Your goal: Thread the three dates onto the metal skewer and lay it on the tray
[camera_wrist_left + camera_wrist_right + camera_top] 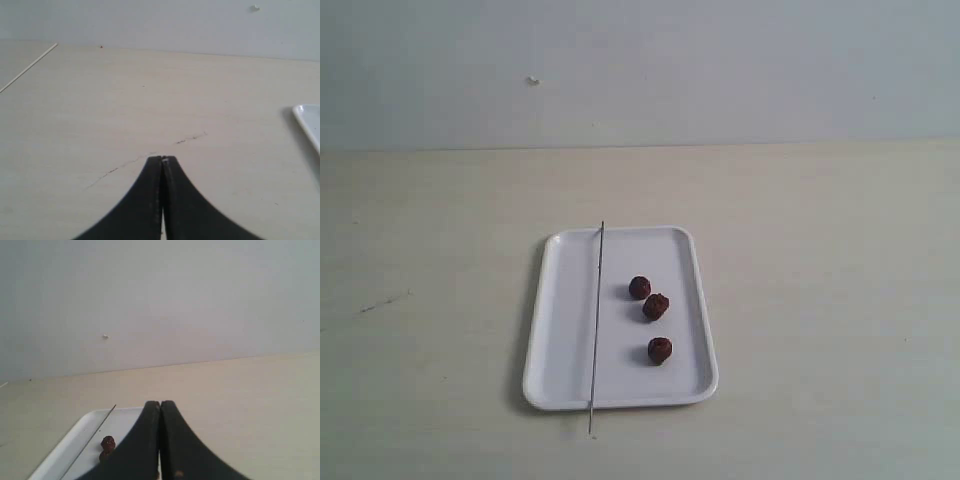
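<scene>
As my left pincer (162,159) and my right pincer (160,403) both stand closed and empty, the stock reads as follows.

Item 1, tray (565,330): white, rectangular, rounded corners, low raised rim. It lies flat on the pale table (820,300), its long side running away from the exterior camera.

Item 2, metal skewer (597,320): thin grey rod laid lengthwise on the tray, left of its middle, resting across both short rims. The far tip pokes just past the far rim; the near end juts out beyond the near rim.

Item 3, three dates (656,306): dark reddish-brown, wrinkled, loose on the tray floor to the right of the skewer and apart from it. The far date (639,288) and middle date (656,306) sit just beside each other. The near date (660,350) lies alone, closer to the near rim.

Item 4, left pincer: black jaws pressed together tip to tip with nothing between them, over bare table. Only a corner of the tray's rim shows in its wrist camera.

Item 5, right pincer: jaws likewise meeting along their length, gripping nothing. It is near the tray; the skewer's far tip and two of the dates show beside it in its wrist camera.

Item 6, wall (720,70): plain pale grey behind the table, bearing one small white speck (533,81).
</scene>
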Controlling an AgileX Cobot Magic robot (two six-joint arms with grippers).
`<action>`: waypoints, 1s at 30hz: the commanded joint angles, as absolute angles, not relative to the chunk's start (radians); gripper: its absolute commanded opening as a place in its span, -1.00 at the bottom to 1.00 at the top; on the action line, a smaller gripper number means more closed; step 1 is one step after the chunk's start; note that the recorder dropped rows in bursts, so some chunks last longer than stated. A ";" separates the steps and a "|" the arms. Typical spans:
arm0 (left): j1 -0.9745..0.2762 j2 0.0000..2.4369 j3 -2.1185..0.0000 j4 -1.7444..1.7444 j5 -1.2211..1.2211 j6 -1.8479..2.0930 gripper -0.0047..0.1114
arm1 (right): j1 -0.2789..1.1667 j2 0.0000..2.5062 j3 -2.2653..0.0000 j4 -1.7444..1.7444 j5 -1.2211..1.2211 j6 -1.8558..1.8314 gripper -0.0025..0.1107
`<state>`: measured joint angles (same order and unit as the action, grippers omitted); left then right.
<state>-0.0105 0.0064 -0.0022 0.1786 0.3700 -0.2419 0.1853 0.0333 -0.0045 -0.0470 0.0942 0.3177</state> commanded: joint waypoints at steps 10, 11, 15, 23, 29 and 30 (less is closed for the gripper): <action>-0.008 0.000 0.000 0.178 0.364 -0.239 -0.92 | 0.181 0.029 0.000 -0.054 0.086 0.318 -0.96; -0.008 0.000 0.000 0.178 0.364 -0.239 -0.92 | 0.181 0.029 0.000 -0.054 0.086 0.318 -0.96; -0.008 0.000 0.000 0.186 0.359 -0.228 -0.92 | 0.181 0.029 0.000 -0.054 0.086 0.318 -0.96; -0.008 0.000 0.000 0.293 0.055 -0.127 -0.92 | 0.181 0.029 0.000 -0.054 0.086 0.318 -0.96; -0.008 0.000 0.000 0.291 -0.304 -0.405 -0.92 | 0.181 0.029 0.000 -0.054 0.086 0.318 -0.96; -0.008 0.000 0.000 0.291 -0.350 -0.483 -0.92 | 0.181 0.029 0.000 -0.054 0.086 0.318 -0.96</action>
